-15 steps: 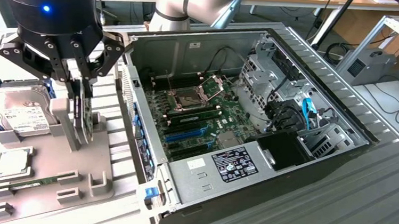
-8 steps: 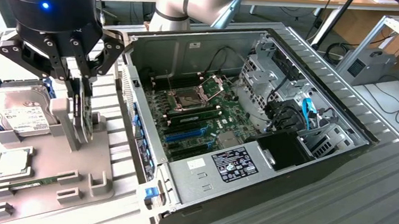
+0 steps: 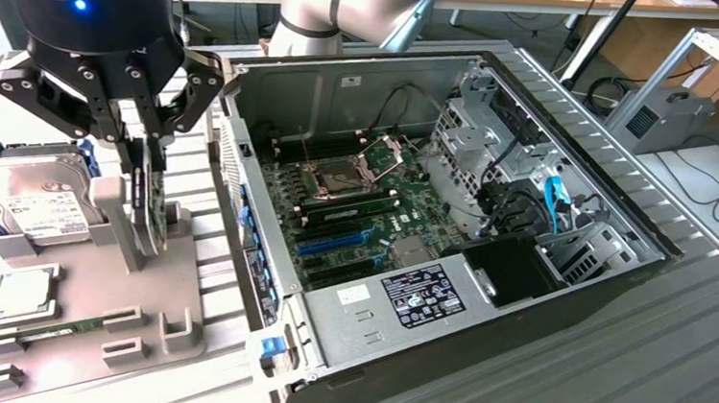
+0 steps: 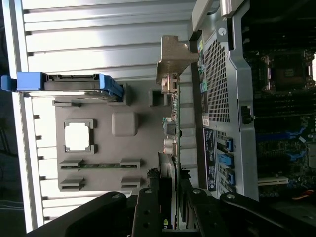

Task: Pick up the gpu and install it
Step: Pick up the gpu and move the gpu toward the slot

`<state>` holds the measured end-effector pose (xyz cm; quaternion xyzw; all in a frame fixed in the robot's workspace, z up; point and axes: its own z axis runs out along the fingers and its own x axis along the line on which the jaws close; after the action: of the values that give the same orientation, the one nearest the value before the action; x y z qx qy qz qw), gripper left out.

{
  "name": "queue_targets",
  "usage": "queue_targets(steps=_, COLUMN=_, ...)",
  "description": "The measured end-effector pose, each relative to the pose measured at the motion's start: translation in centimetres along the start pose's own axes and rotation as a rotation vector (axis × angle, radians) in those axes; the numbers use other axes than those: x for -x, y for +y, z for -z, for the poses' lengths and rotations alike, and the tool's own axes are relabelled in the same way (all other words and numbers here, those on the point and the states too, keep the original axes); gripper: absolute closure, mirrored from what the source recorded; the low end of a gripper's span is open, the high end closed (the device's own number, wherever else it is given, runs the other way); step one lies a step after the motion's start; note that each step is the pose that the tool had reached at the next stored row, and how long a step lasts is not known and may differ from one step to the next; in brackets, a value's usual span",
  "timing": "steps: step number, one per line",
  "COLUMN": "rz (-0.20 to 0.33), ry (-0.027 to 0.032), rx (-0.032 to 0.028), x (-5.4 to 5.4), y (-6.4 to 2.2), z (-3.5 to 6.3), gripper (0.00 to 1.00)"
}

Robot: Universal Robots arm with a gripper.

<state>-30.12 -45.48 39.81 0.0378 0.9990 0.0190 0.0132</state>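
Between the fingers (image 4: 149, 210), the gpu (image 4: 173, 131), edge-on, fan side unseen.

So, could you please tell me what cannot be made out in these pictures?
- The gpu, its faces: in the exterior view it stands edge-on in the grey holder, partly behind the hand.
- The hard drive, its label text: exterior view, too small to read.
- The computer case, its near corner: exterior view, cut off by the bottom edge.
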Motion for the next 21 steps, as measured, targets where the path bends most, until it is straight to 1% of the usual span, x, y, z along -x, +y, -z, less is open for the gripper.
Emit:
queue_targets(steps=18, rz=0.0, ry=0.0, rx=0.0, x=0.02, y=0.03, z=0.77, gripper=0.74)
queue_targets(steps=21, rz=0.0, ry=-0.0001, rx=0.0001, x=0.03, y=0.04, z=1.03, gripper=0.74)
